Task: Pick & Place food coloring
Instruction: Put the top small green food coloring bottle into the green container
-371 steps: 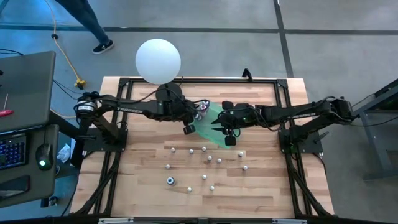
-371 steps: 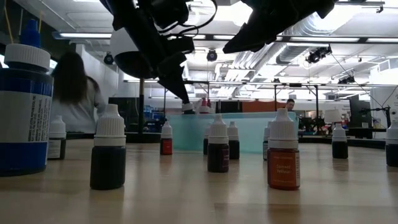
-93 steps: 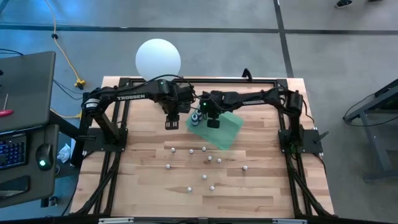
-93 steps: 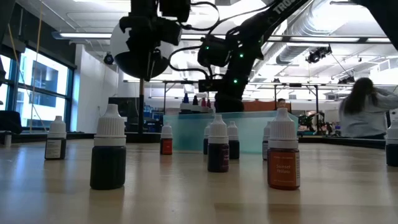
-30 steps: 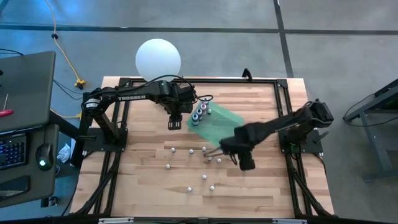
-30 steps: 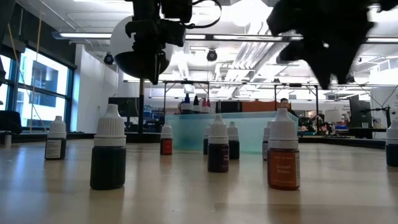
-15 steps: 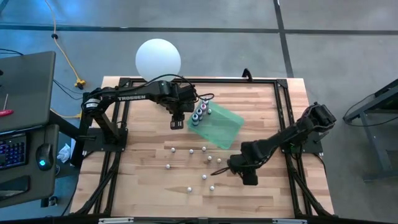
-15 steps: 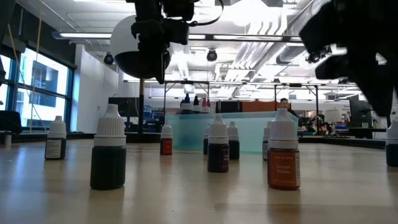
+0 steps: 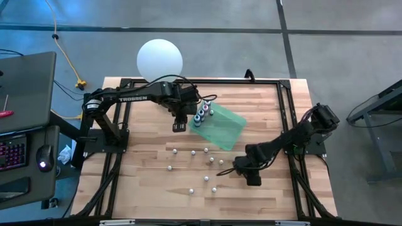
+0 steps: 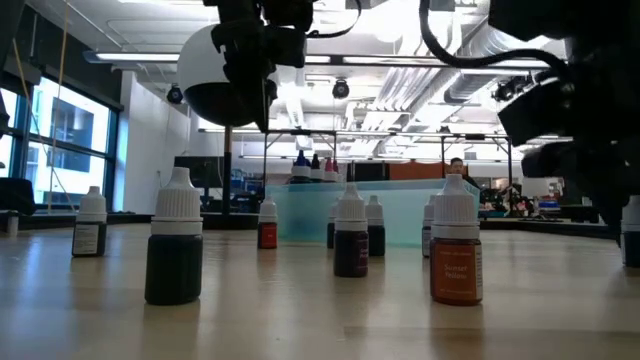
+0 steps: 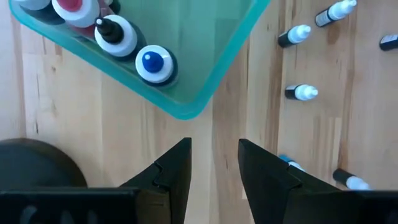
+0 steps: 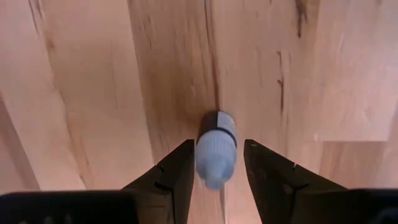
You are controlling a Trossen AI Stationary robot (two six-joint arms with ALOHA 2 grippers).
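Several small food coloring bottles (image 9: 206, 150) stand upright on the wooden table, whitish caps up. Five more, some with blue (image 11: 155, 63), dark and red tops, stand at the far left of the green tray (image 9: 223, 130). My right gripper (image 9: 247, 171) points straight down at the group's near right, open. Its fingers stand on either side of one white-capped bottle (image 12: 216, 148), and I see no touch. My left gripper (image 11: 214, 144) hangs open above bare wood beside the tray's left corner (image 11: 186, 111), holding nothing.
A big white ball on a black stand (image 9: 159, 60) sits at the far left, behind my left arm. Bare wood lies along the near edge and the right side. The black frame rails (image 9: 286, 100) border the table.
My right gripper has travelled toward the table's near edge and come down, turning a lot, until its open fingers stand around a bottle at the near right of the group. The big blue-topped bottle has moved from the table into the tray; most of the small ones have not moved.
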